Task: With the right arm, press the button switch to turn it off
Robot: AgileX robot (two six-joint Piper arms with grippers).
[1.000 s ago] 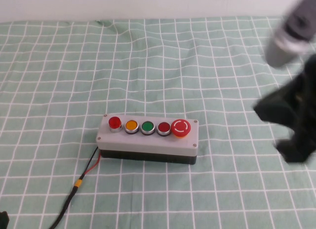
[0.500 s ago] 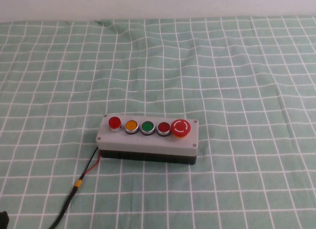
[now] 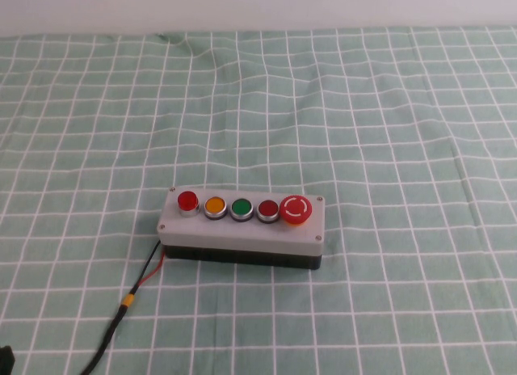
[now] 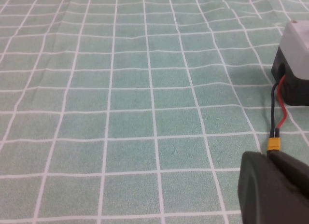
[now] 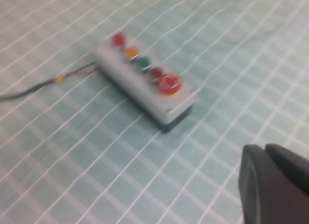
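Note:
The button switch (image 3: 187, 200) is the small bright-red button at the left end of a row of five on a grey-white box (image 3: 242, 236). It is not glowing. It also shows in the right wrist view (image 5: 118, 39), at the far end of the box (image 5: 145, 96). My right gripper (image 5: 264, 147) is shut and empty. It hangs well back from the box on its mushroom-button side, out of the high view. My left gripper (image 4: 267, 155) is shut and empty, low over the cloth by the cable's orange connector (image 4: 274, 145).
A green checked cloth (image 3: 363, 116) covers the table. A black and red cable (image 3: 133, 290) runs from the box's left end to the front left edge. The yellow, green, dark red and large mushroom (image 3: 294, 209) buttons sit right of the switch.
One second ago my right arm showed blurred at the right edge of the high view. It has since left that view. The box and cable have not moved.

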